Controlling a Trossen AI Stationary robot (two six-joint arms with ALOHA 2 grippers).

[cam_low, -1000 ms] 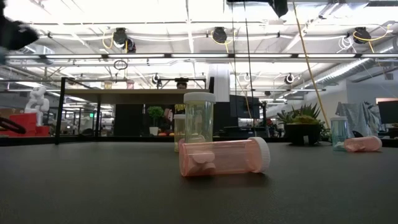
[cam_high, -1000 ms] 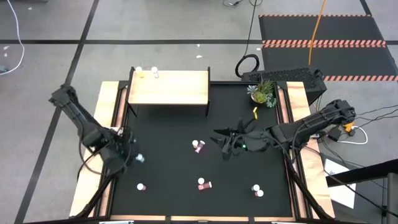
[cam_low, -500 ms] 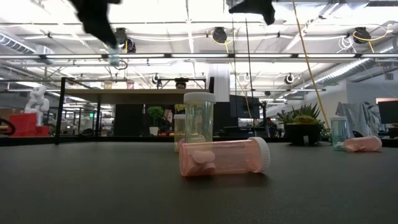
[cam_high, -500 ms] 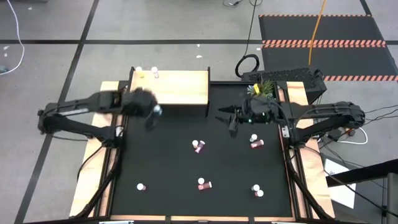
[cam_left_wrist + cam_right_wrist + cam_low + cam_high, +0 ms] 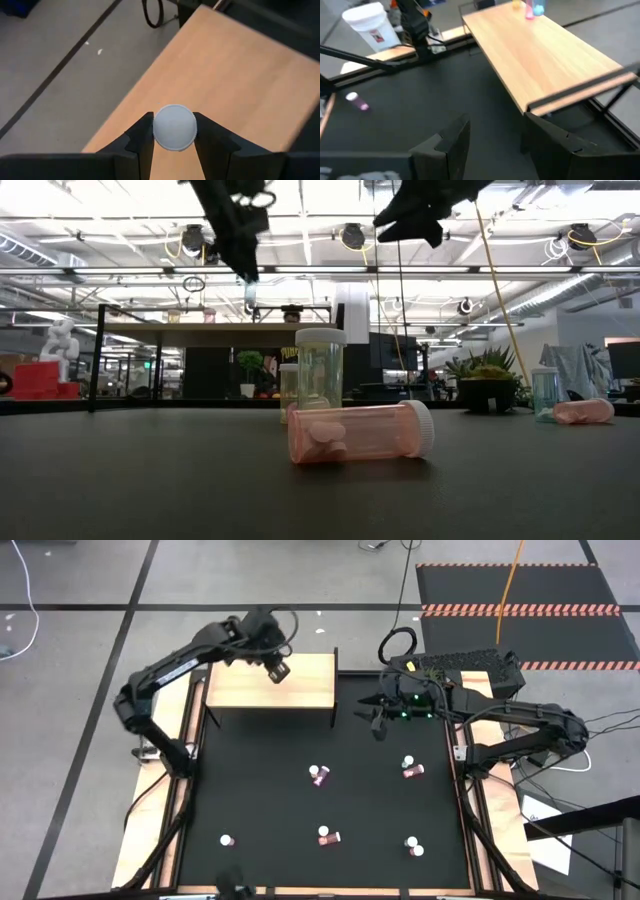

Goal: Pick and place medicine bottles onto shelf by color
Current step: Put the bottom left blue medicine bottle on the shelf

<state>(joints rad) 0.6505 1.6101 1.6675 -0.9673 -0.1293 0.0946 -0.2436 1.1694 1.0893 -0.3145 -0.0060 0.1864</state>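
Note:
My left gripper hangs over the shelf, a light-wood board on a black frame at the table's far edge, and is shut on a white-capped bottle. Two small bottles stand at the shelf's far left corner. My right gripper is open and empty, raised above the table to the right of the shelf. Several bottles stay on the black table: a magenta one, a pink one lying on its side, and five near the near edge. My left gripper pinches the bottle between its two fingers, one on each side just below the white cap. The fingers come from above, pointing down. The bottle is upright and lifted clear above the shelf board, as the low view shows.
A green potted plant stands at the table's far right corner. Wooden side rails border the table left and right. In the low view a pink bottle lies on its side before an upright clear one.
My left gripper has risen from the table's near left part and swung toward the far edge, carrying the bottle clear of the table to above the shelf. My right gripper has lifted from mid-table and moved toward the far edge, beside the shelf's right end.

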